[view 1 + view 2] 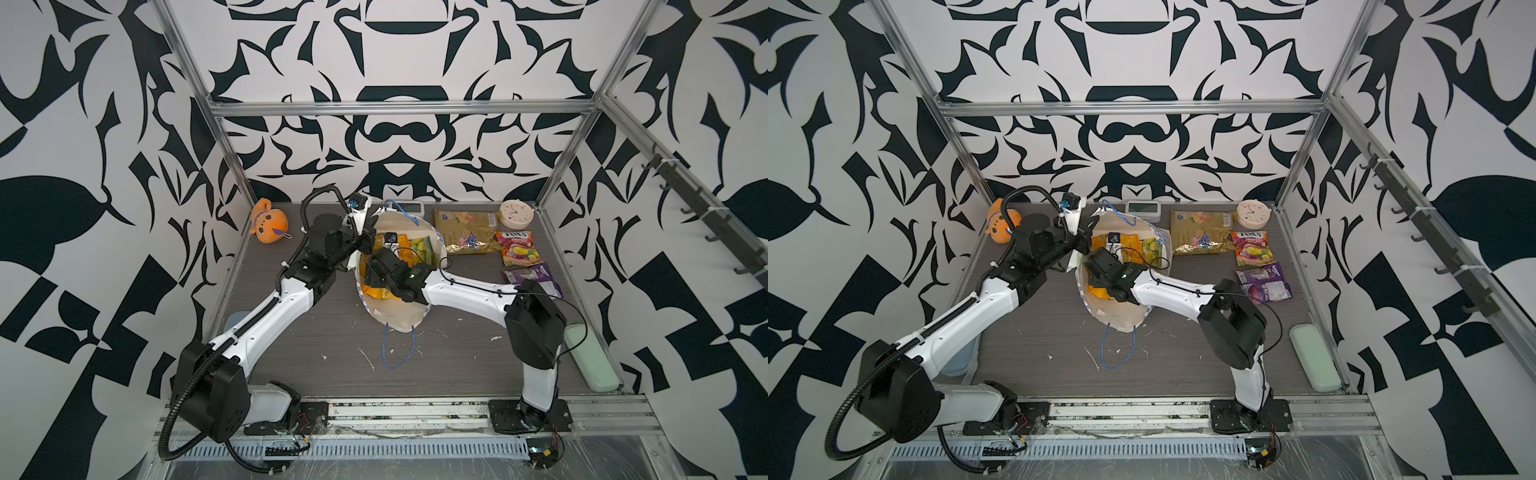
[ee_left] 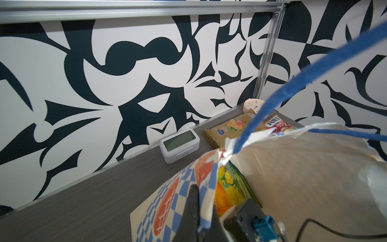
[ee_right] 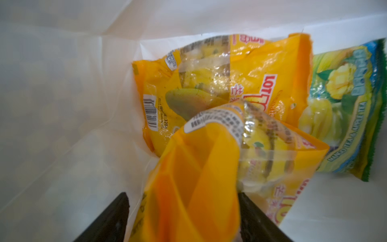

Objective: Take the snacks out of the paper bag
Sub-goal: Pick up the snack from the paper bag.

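The paper bag (image 1: pixel 399 320) lies open on the table in both top views, mouth upward. My left gripper (image 2: pixel 204 201) is shut on its checkered rim at the far left side (image 1: pixel 365 245). My right gripper (image 3: pixel 182 196) is down inside the bag, open, with an orange-yellow snack packet (image 3: pixel 209 167) between its jaws; one jaw touches it. A second orange-yellow packet (image 3: pixel 230 83) and a green packet (image 3: pixel 345 109) lie deeper in the bag. Out on the table to the right lie the gold packet (image 1: pixel 465 230), the red-pink FOX'S packet (image 1: pixel 515 249) and the purple packet (image 1: pixel 530 280).
An orange plush toy (image 1: pixel 270 226) sits at the back left and a round cream clock (image 1: pixel 515 214) at the back right. A white digital clock (image 2: pixel 180 144) stands behind the bag. A pale green case (image 1: pixel 590 357) lies along the right edge. A blue cord handle (image 1: pixel 399 349) trails toward the front.
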Controlling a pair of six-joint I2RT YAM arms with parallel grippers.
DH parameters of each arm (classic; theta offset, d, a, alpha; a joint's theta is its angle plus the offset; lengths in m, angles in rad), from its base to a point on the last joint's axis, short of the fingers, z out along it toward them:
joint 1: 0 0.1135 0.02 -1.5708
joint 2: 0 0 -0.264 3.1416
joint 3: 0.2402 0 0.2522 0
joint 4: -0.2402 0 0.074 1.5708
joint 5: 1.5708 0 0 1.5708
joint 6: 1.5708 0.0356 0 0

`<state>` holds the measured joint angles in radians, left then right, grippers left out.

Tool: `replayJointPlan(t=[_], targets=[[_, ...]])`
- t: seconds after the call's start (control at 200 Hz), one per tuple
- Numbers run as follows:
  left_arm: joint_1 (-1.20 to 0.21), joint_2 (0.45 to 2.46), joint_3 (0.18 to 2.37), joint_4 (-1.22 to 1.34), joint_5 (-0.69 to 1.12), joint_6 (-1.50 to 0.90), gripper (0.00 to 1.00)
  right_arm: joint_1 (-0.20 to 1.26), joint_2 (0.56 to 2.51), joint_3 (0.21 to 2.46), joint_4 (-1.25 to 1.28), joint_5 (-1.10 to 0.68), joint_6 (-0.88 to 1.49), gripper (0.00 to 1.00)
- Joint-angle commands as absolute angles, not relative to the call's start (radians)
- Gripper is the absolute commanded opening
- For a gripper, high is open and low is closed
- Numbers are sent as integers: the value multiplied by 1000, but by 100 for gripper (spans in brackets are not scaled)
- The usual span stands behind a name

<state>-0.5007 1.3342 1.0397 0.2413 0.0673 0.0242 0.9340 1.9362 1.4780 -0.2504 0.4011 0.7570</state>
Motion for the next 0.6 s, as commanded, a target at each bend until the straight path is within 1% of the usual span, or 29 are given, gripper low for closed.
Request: replayJointPlan(t=[0.0, 0.08, 0.12, 0.145, 0.19, 0.21, 0.24, 0.325, 0.35, 0.415, 0.425, 0.435, 0.48, 0.525, 0.595], targets=[[-509, 1289, 1082, 290, 72, 26, 0, 935, 1931, 1528, -313, 438, 759, 68], [-508, 1289, 1080, 291, 69, 29, 0, 932, 1929, 1518, -324, 452, 767, 66], [-508, 1290, 1081, 293, 71, 29, 0, 928, 1929, 1514, -330, 456, 772, 63], [-508, 1289, 1080, 295, 72, 28, 0, 926, 1930, 1513, -340, 463, 775, 54], [-508, 1289, 1080, 297, 70, 29, 0, 922, 1931, 1514, -354, 469, 779, 33], [-508, 1289, 1080, 298, 71, 30, 0, 918, 1931, 1515, -359, 468, 779, 28], [-508, 1292, 1081, 299, 69, 30, 0, 916, 1930, 1517, -366, 468, 780, 26], [-509, 1293, 1082, 301, 67, 34, 0, 909, 1920, 1515, -372, 463, 779, 25], [-508, 1294, 1081, 301, 64, 33, 0, 908, 1914, 1513, -366, 461, 774, 22], [-508, 1298, 1079, 301, 58, 34, 0, 905, 1900, 1513, -362, 441, 769, 20], [-508, 1298, 1080, 301, 59, 34, 0, 906, 1896, 1514, -362, 439, 769, 17], [-508, 1298, 1080, 301, 56, 35, 0, 904, 1892, 1514, -361, 436, 769, 12], [-508, 1297, 1080, 301, 51, 32, 0, 904, 1874, 1513, -354, 427, 769, 0], [-508, 1299, 1079, 301, 41, 30, 0, 903, 1855, 1507, -336, 415, 760, 0], [-508, 1302, 1081, 298, 7, 24, 0, 893, 1826, 1485, -269, 343, 722, 0]])
